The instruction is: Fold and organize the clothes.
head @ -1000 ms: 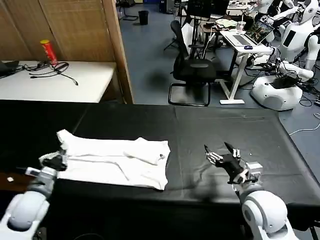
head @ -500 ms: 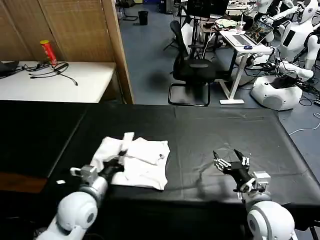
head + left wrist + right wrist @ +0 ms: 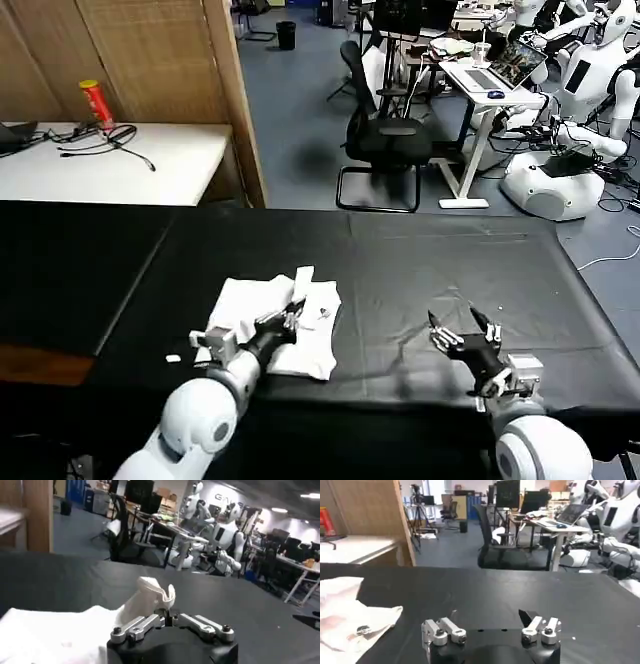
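- A white T-shirt lies folded on the black cover of the counter, left of centre and close to the near edge.
- The left gripper is over the shirt, its jaws partly open at a fold of cloth that stands up above the rest of the shirt.
- In the left wrist view the left gripper has the raised cloth standing just beyond the partly open jaws, with more of the T-shirt spread on the cover beside it.
- The right gripper is above the bare cover, well to the right of the shirt, jaws spread wide and holding nothing.
- In the right wrist view the right gripper has both jaws parted over the cover, and the T-shirt lies off to one side, apart from it.
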Tool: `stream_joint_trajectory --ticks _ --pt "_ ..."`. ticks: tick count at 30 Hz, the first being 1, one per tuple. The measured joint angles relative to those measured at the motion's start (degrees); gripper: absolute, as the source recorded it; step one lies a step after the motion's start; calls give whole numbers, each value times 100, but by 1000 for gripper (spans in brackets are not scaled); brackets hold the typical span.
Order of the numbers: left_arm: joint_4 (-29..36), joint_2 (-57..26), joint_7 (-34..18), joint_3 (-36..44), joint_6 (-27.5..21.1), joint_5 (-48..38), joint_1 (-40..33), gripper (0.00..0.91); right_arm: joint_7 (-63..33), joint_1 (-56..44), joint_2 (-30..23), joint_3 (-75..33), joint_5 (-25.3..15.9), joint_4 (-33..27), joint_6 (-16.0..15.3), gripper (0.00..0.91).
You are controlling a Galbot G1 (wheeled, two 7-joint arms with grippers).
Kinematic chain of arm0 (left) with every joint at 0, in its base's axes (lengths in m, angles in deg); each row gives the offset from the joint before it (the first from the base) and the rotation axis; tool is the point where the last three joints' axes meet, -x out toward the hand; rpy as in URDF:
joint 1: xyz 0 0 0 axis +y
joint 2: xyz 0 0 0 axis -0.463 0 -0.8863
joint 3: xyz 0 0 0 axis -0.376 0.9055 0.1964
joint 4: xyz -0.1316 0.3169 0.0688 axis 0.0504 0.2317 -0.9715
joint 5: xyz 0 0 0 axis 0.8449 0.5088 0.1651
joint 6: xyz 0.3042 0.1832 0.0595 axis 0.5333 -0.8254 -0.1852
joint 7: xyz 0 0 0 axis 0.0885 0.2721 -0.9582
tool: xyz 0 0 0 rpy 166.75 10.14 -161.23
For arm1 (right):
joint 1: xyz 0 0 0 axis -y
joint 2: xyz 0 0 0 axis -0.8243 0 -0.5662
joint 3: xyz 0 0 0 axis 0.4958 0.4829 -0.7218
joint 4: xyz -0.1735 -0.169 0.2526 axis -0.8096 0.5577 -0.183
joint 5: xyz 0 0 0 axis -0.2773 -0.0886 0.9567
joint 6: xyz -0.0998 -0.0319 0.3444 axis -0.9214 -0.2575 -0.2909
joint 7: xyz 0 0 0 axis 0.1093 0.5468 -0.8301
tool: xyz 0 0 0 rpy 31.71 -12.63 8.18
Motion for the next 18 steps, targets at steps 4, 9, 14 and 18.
stream_joint_trajectory --ticks 4,9,14,18 --pt "-68 124 78 74 69 116 17 878 110 13 110 142 55 -15 8 878" --pt "-126 329 179 109 156 -108 82 878 228 97 233 366 217 -94 38 878" --pt "2 475 170 -60 204 -485 54 878 249 351 403 740 357 -276 28 878" --pt "23 276 380 -356 439 21 89 878 298 711 421 1225 331 -527 6 878"
